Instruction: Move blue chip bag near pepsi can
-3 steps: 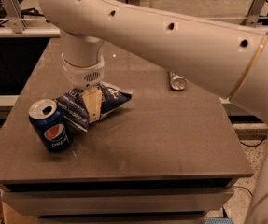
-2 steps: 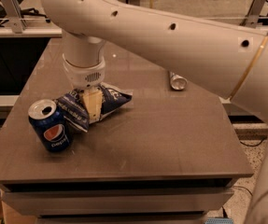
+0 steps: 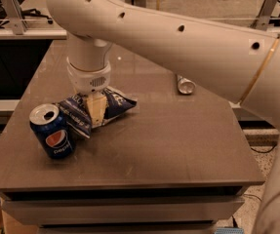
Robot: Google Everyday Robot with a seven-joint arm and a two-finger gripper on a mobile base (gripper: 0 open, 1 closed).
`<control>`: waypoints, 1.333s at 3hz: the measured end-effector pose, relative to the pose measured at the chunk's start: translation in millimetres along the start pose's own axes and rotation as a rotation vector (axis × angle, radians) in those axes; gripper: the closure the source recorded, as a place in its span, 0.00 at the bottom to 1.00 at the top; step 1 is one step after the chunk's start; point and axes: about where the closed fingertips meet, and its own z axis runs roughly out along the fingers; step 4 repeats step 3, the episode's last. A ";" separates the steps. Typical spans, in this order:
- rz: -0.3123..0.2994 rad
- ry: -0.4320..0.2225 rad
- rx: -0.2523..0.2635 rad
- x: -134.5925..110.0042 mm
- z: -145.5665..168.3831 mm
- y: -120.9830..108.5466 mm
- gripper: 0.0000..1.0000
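The blue chip bag (image 3: 117, 104) lies crinkled on the dark table (image 3: 178, 145), left of the middle. Its left end touches or nearly touches the pepsi can (image 3: 54, 132), which stands upright at the table's front left with its top open. My gripper (image 3: 96, 112) hangs straight down from the white wrist and is on the middle of the bag, hiding part of it. The large white arm crosses the top of the view from the right.
A silver can (image 3: 185, 85) lies on its side at the back right of the table. Behind the table are desks and metal frames (image 3: 12, 13). The table's front edge runs along the bottom of the view.
The arm has shifted very slightly. The gripper, the bag and the pepsi can stay where they were.
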 end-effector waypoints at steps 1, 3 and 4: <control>0.000 -0.005 -0.002 0.1 0.6 0.3 0.13; -0.005 -0.020 0.002 -0.6 -0.4 1.5 0.00; -0.005 -0.020 0.002 -0.6 -0.4 1.5 0.00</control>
